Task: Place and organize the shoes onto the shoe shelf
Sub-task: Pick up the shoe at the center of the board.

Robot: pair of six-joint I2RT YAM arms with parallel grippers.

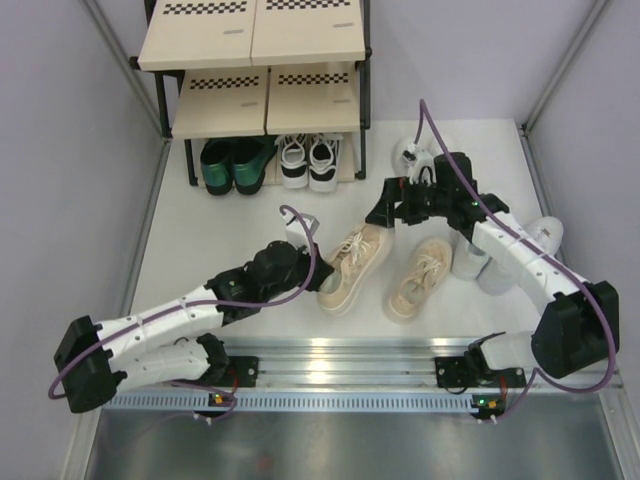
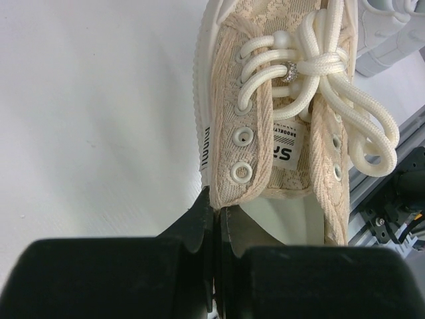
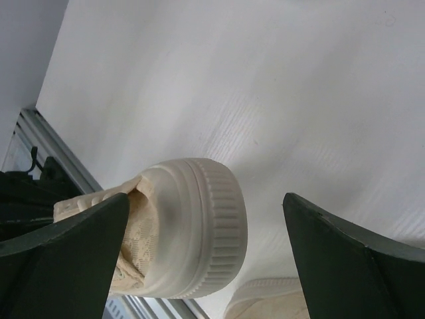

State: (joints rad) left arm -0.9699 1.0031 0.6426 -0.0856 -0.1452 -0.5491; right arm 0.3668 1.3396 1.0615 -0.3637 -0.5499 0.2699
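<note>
Tightly, left tool [image 2: 214,211] on beige sneaker [image 2: 229,113]

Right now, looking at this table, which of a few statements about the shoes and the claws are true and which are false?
1. The left claw is shut on the collar of a beige laced fabric sneaker. True.
2. The right claw is shut. False: it is open, straddling that sneaker's rubber toe.
3. The dark green shoes sit on the lowest level of the black-framed shoe shelf with beige boards. True.
4. The black-and-white laced sneakers stand on the shelf's top board. False: they are on the lowest level, beside the green pair.
</note>
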